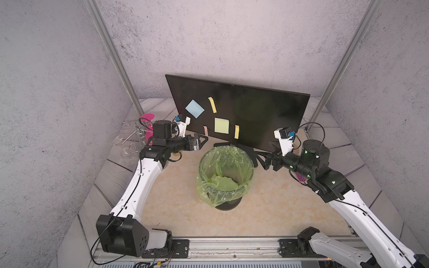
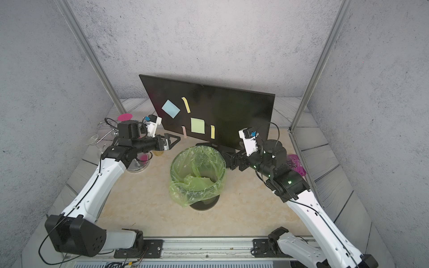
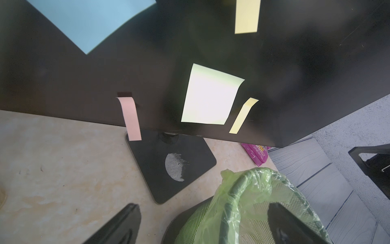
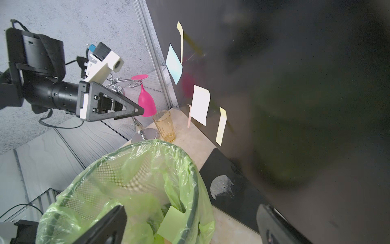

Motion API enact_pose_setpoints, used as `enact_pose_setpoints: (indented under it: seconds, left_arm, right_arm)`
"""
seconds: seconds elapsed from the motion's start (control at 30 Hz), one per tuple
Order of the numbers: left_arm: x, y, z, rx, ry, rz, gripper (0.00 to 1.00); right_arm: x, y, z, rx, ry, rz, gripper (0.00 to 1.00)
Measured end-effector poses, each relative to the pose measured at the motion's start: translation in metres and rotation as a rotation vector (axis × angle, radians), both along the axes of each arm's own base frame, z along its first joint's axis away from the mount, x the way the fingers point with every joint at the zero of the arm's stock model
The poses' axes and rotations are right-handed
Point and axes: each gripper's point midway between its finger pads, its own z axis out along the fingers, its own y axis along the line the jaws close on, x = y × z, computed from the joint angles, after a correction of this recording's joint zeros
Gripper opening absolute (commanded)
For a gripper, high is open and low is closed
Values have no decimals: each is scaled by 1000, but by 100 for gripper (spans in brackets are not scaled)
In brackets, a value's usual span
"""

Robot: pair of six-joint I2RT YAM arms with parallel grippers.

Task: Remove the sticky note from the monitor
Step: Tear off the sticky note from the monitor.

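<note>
Left gripper (image 1: 203, 140) and right gripper (image 4: 192, 207) gape empty; lunging at the pale-green square paper sticky note (image 1: 222, 125) could tip the wide black monitor (image 1: 267, 111) backward.

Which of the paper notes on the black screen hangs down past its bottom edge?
The narrow pink strip on the monitor. Its loose end overhangs the lower edge; the blue note, green note and yellow strips stay within it.

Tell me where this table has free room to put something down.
Bare tabletop lies between the bin and the front rail. Crowded: behind the bin, where the monitor stands, and around the glasses near the left arm.
</note>
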Motion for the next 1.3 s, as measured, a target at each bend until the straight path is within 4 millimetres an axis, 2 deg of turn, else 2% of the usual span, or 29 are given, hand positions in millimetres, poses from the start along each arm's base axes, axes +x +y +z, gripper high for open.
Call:
enact_pose_setpoints:
  seconds: [0.17, 0.37, 0.5, 0.73, 0.87, 1.07, 1.3]
  left_arm:
    - [7, -9, -1, -16, -9, -19, 99]
    - [36, -20, -15, -36, 9, -34, 92]
    - [48, -31, -23, -50, 3, -52, 88]
    - [66, -46, -12, -112, -74, -74, 82]
    - [75, -53, -14, -125, -81, -84, 80]
    - [88, -63, -31, -135, -62, -104, 72]
    - [96, -69, -41, -157, -54, -122, 55]
  right_arm:
    - [3, 6, -5, 7, 23, 18, 99]
    - [3, 9, -2, 23, 20, 34, 99]
    - [2, 10, 1, 31, 13, 40, 99]
    - [2, 11, 3, 36, 6, 48, 99]
    - [2, 11, 2, 36, 7, 48, 99]
    - [1, 12, 2, 37, 8, 56, 99]
    - [0, 14, -1, 36, 15, 64, 99]
